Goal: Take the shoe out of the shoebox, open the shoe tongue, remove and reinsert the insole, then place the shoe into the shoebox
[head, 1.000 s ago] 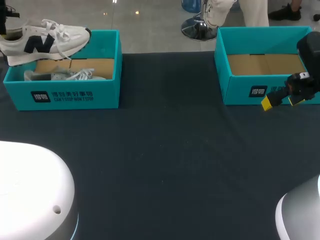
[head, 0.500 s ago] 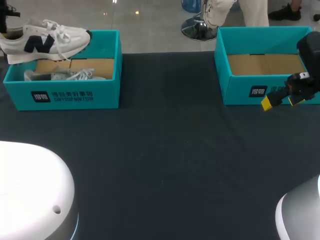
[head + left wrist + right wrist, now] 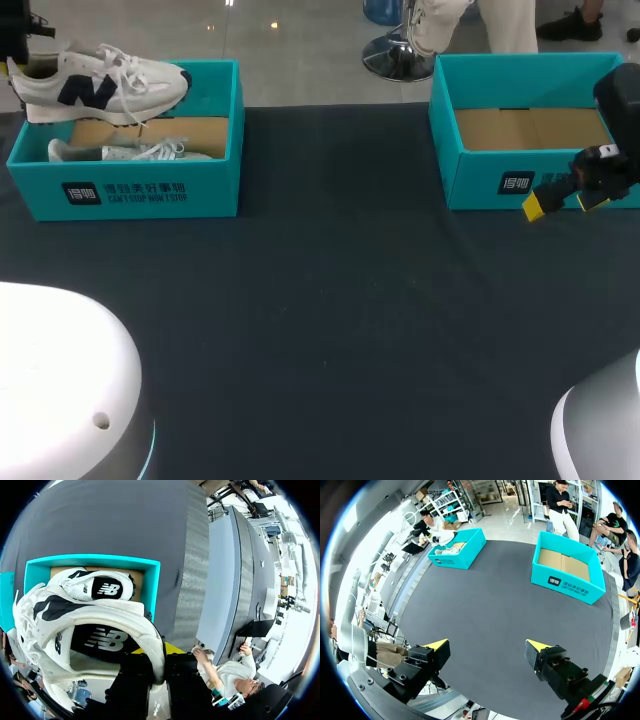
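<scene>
Over the far left corner of the dark cloth-covered table [image 3: 330, 320], the white lace-up sneaker with the dark side emblem [image 3: 100, 85] hangs in the air above the open teal cardboard shoebox [image 3: 150, 190], with no part of it resting on the box. Compared with a second ago it has drifted a little toward the middle and swung round: the heel has come up and the toe has dipped, so it sits closer to level than its earlier toe-high tilt. My left gripper [image 3: 155, 654] is pinching the heel collar, one finger inside the shoe and one outside, and the wrist camera shows the rim clamped between them. A second white sneaker [image 3: 130, 152] lies on the cardboard floor of that box, unmoved across the frames.

My right gripper [image 3: 562, 203] has not stirred; it hovers with jaws spread wide and nothing between them, in front of the near wall of the other teal box [image 3: 480, 185], which holds no shoe.

I read this as the put-in step nearly done: the shoe is over the box but not yet set down in it. Lowering it into the box beside the other shoe and letting go looks like what has to come next, and the tongue and insole work is already done
</scene>
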Controlling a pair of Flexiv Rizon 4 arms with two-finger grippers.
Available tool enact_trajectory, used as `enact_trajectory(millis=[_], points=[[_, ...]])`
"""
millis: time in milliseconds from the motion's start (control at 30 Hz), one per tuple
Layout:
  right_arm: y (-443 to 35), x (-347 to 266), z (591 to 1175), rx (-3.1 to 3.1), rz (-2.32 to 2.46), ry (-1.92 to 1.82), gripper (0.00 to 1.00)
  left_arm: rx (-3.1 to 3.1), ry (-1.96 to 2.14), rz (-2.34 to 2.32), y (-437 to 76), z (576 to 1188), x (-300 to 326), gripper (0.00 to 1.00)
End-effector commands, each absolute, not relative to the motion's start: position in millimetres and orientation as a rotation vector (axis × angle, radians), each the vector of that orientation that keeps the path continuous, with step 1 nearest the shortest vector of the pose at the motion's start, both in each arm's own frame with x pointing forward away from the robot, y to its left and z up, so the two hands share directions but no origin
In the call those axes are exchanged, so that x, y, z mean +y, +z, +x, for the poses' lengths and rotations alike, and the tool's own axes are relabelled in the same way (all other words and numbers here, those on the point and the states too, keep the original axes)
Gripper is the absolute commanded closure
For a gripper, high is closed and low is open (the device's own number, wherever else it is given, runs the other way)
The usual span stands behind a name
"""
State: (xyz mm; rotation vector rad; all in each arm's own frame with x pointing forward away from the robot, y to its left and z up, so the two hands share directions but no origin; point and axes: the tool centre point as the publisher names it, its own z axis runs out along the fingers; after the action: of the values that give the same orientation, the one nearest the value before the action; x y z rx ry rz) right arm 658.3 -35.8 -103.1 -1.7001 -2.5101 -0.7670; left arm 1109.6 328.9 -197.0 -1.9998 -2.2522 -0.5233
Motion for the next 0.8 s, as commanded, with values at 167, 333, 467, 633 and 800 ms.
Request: enact_trajectory(millis=[167,333,467,633,800], points=[[-102.4,-34.2,662.8,-2.508,-1.698,-0.755,0.00,-2.233,-0.521,-1.971,-208.7,1147.1,325.6,1.00],[-102.4,-34.2,662.8,-2.508,-1.698,-0.755,0.00,-2.217,-0.537,-1.974,-213.8,1156.9,317.3,1.00],[-102.4,-34.2,662.8,-2.508,-1.698,-0.755,0.00,-2.209,-0.540,-1.975,-218.7,1162.2,313.4,1.00],[-102.4,-34.2,662.8,-2.508,-1.698,-0.755,0.00,-2.202,-0.547,-1.978,-229.1,1167.3,309.4,1.00],[-102.4,-34.2,662.8,-2.508,-1.698,-0.755,0.00,-2.194,-0.548,-1.982,-242.4,1173.2,305.0,1.00]])
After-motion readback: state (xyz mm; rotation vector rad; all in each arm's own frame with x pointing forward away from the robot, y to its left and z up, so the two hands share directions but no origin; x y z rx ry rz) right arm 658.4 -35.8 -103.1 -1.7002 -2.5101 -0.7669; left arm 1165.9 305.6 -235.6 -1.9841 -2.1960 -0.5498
